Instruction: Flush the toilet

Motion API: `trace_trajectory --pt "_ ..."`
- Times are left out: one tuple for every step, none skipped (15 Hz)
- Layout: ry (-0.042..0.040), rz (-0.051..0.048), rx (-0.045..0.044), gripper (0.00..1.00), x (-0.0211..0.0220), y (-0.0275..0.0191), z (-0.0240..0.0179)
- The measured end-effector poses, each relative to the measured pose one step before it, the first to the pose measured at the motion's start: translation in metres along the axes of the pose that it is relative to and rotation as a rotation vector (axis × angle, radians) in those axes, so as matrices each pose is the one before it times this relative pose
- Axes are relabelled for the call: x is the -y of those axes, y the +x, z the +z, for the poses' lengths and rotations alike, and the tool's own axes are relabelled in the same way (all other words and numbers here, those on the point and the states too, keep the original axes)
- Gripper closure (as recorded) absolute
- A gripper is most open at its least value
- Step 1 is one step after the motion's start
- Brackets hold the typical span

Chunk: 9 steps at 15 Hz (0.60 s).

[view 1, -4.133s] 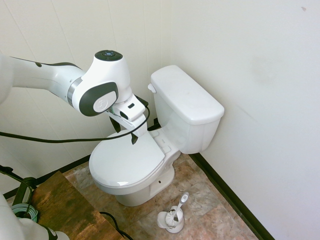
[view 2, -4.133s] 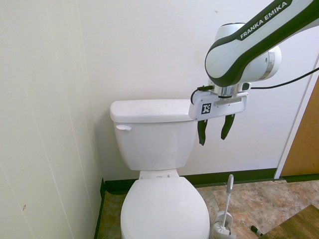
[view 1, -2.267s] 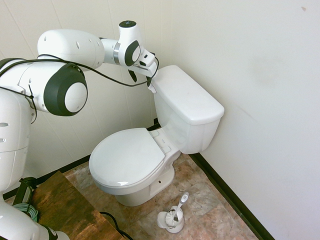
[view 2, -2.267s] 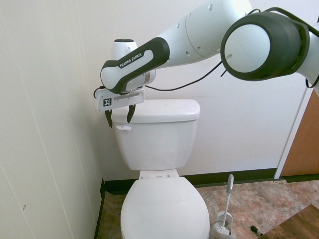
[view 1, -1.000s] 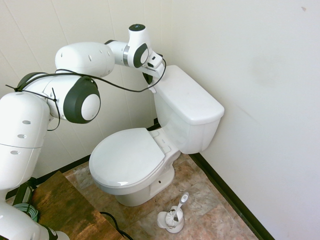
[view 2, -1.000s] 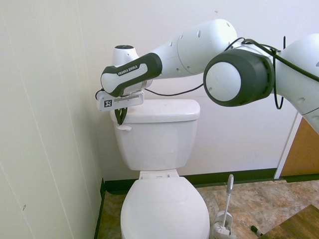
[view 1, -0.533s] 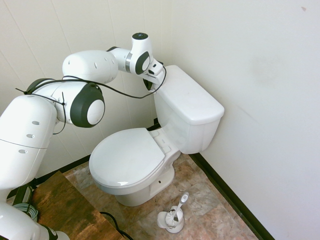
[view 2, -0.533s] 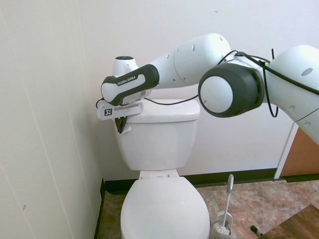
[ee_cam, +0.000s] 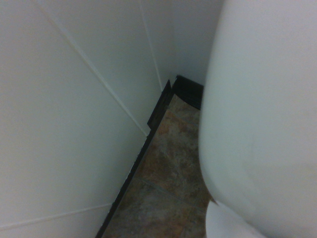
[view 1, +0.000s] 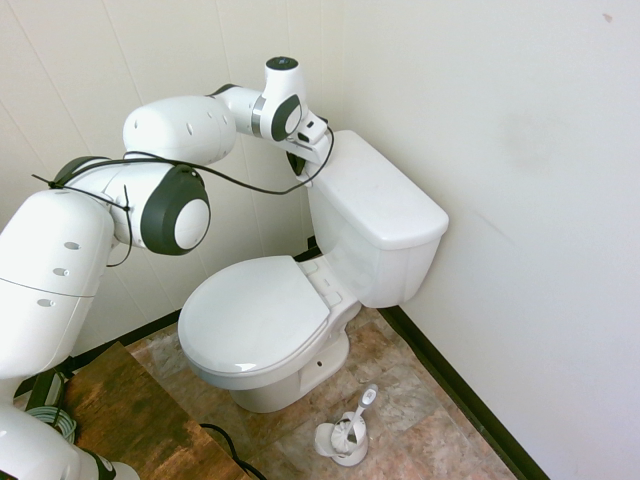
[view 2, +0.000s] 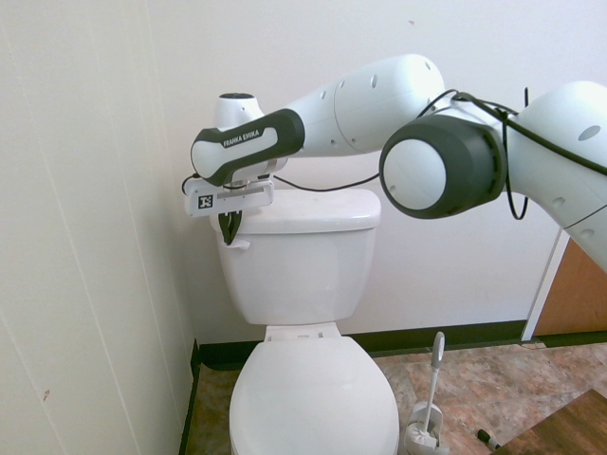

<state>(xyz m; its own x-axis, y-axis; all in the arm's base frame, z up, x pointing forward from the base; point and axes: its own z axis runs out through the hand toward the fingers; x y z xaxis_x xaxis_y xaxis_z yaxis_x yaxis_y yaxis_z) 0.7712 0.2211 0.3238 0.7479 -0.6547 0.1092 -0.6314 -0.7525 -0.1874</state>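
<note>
While closed (view 2: 229, 242), gripper tips at flush lvr (view 2: 240, 245), nothing heldWhile grpr (view 2: 229, 243) is shut, tips by flush lvr (view 2: 241, 245)

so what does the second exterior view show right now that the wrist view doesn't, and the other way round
Only the second exterior view: the gripper, shut, at the flush lever; the closed seat lid; and the toilet brush in its holder.

Only the wrist view: a closer look down at the floor corner behind the tank, where the dark baseboards of two walls come together.

Both: part of the tank, the panelled wall and some of the mottled floor.
</note>
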Motion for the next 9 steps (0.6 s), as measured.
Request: trace_trajectory --pt "-0.00618 -0.00313 0.0027 1.0 -0.00011 -0.0022 -0.01152" --pt "-0.00699 -0.00473 0.00269 1.0 -0.00114 -0.00418 -0.00939" --pt "-0.00853 -0.00495 0.00138 1.0 -0.00245 -0.00512 -0.00864" --pt "-0.01093 -0.00117 -0.00133 1.0 -0.00301 -0.00528 -0.00878" --pt "-0.00864 0.00389 -0.00227 1.0 -0.00317 -0.00509 -0.01197" --pt "-0.00959 0.00607 -0.00125 1.0 -0.00432 -0.00497 -0.01349" --pt "-0.01261 0.00538 0.00327 1.0 -0.00584 -0.00523 -0.0119" --pt "-0.0113 0.0048 0.00534 1.0 -0.00692 -0.0055 -0.01109" --pt "-0.00805 0.0046 0.00467 1.0 -0.00724 -0.00483 -0.00988"
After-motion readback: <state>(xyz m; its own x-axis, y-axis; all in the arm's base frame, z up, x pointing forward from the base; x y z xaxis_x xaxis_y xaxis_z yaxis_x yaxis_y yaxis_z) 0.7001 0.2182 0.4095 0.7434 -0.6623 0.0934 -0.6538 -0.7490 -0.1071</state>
